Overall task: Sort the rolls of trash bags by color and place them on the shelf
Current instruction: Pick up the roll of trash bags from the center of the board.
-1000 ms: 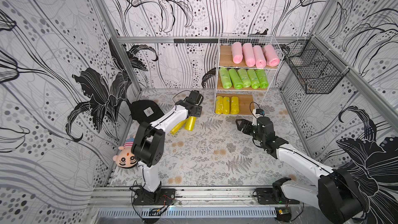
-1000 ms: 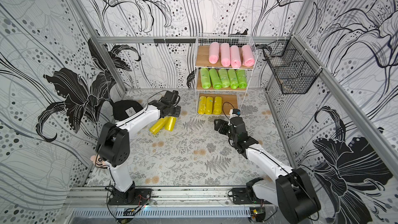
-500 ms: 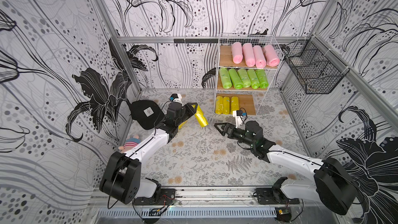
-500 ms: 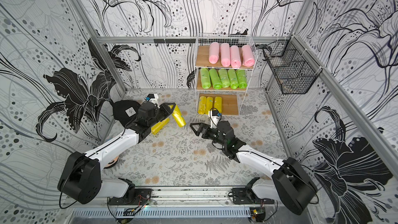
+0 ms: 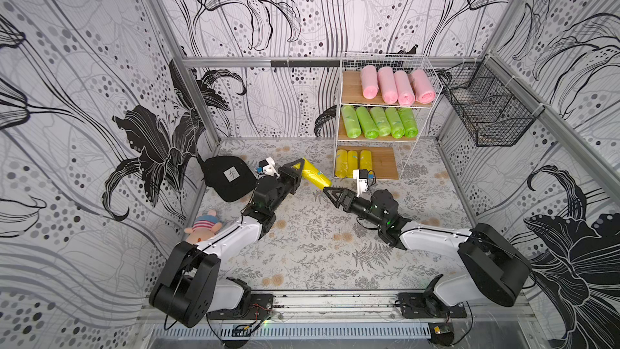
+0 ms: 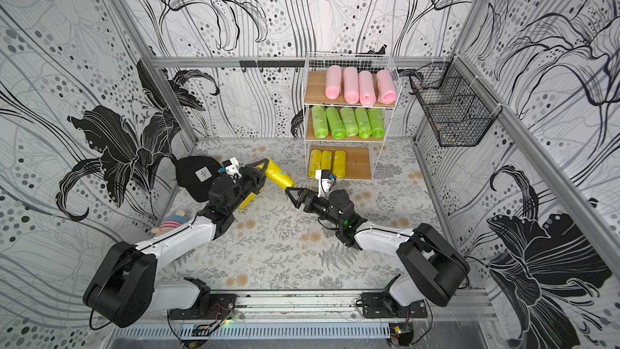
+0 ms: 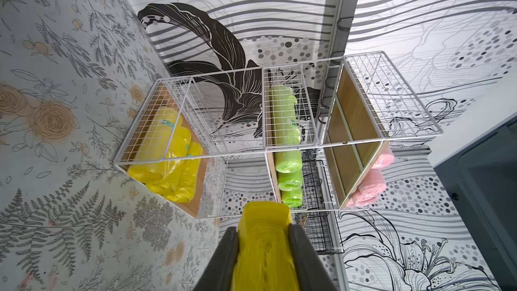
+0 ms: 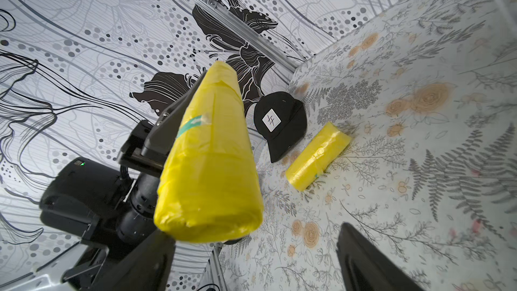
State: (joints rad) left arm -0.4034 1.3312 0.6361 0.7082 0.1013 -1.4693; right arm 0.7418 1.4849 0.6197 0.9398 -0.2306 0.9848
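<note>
Left jaws clamped tight on one yellow roll (image 5: pixel 312 176). It is held off the worktop (image 5: pixel 318 246), tilted, with its free end pointing to 4 o'clock. Right jaws spread wide with nothing between them, one tip right by that free end; touching or not, I cannot tell.

Around me: black cap (image 5: pixel 228 177) at 10 o'clock, plush doll (image 5: pixel 203 226) at 8 by the wall, black wire basket (image 5: pixel 489 112) on the wall at 2. The shelf (image 5: pixel 350 90) stands at 1 o'clock against the back wall.

Count: four pink rolls (image 5: pixel 396 87) on the top tier, five green rolls (image 5: pixel 379 122) in the middle, three yellow rolls (image 5: pixel 352 162) on the bottom. One more is in my grip, and one loose roll (image 8: pixel 317 156) lies on the worktop beside the cap.

Bare board shows on the 3 o'clock side of the bottom three. My right wrist sits in front of that tier's front edge.
</note>
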